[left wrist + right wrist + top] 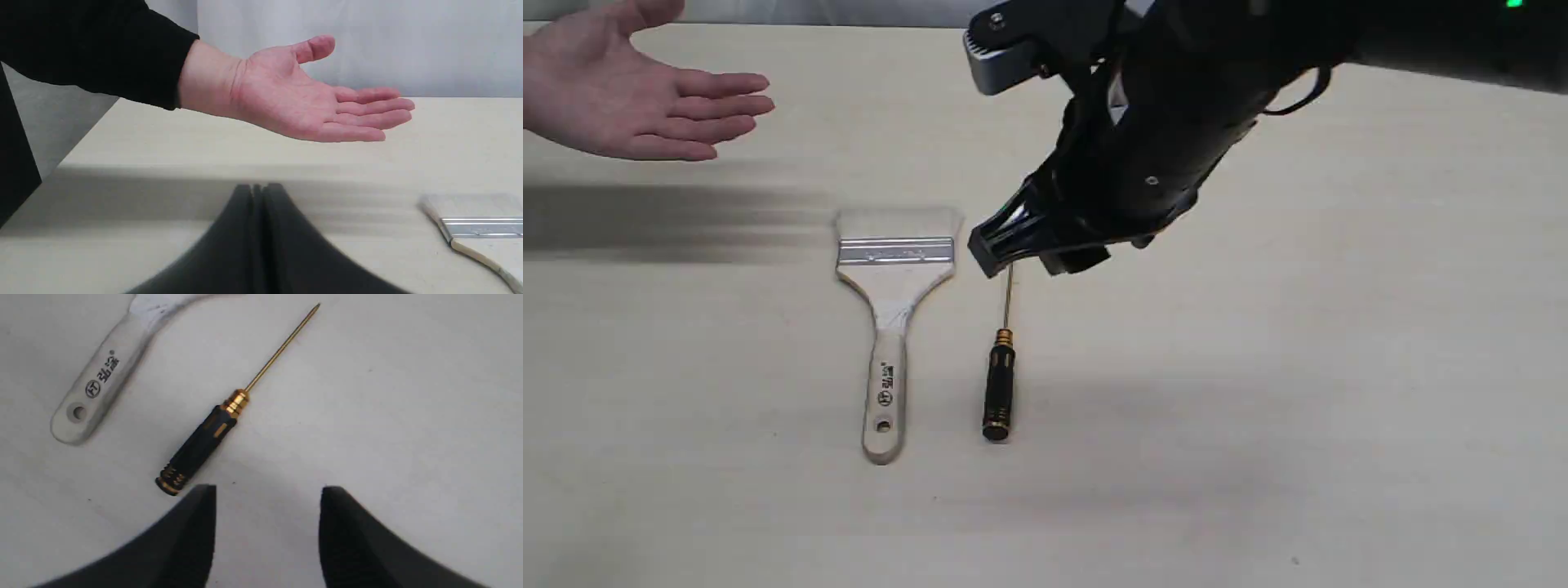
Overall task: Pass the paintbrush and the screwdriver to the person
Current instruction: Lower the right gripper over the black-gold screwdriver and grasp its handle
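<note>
The paintbrush [890, 302] lies flat on the table, bristles toward the far side, handle toward the near edge. Just right of it lies the screwdriver [999, 384], parallel, shaft tip pointing away. My right gripper [1033, 257] hovers above the screwdriver's shaft tip; in the right wrist view the right gripper [267, 494] is open and empty, with the screwdriver [200, 449] and the brush handle [94, 384] ahead of it. The person's hand [629, 98] is held palm up at the far left. My left gripper [257, 192] is shut and empty, low over the table, facing the hand [306, 98]; the brush [478, 228] shows at one side.
The pale table [1339, 367] carries only the two tools. A dark sleeve [94, 45] covers the person's forearm. A broad shadow [670, 224] falls on the table left of the bristles. My right arm [1176, 122] spans the upper right.
</note>
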You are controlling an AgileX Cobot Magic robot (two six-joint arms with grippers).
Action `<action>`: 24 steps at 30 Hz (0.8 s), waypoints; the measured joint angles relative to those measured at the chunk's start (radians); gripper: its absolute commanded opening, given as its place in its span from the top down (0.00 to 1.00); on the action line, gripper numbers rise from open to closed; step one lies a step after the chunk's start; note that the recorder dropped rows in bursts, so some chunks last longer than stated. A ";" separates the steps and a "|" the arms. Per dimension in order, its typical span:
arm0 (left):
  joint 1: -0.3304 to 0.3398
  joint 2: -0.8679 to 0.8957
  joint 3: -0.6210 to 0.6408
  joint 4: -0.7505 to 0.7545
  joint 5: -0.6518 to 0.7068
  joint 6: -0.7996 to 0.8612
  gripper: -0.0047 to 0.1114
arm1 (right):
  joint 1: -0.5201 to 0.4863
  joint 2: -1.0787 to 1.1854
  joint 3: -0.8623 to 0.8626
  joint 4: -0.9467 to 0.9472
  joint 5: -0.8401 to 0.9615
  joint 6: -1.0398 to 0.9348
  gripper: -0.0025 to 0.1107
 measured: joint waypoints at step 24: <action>0.000 0.000 0.000 0.000 0.000 0.000 0.96 | 0.000 0.364 -0.155 0.155 0.054 -0.021 0.59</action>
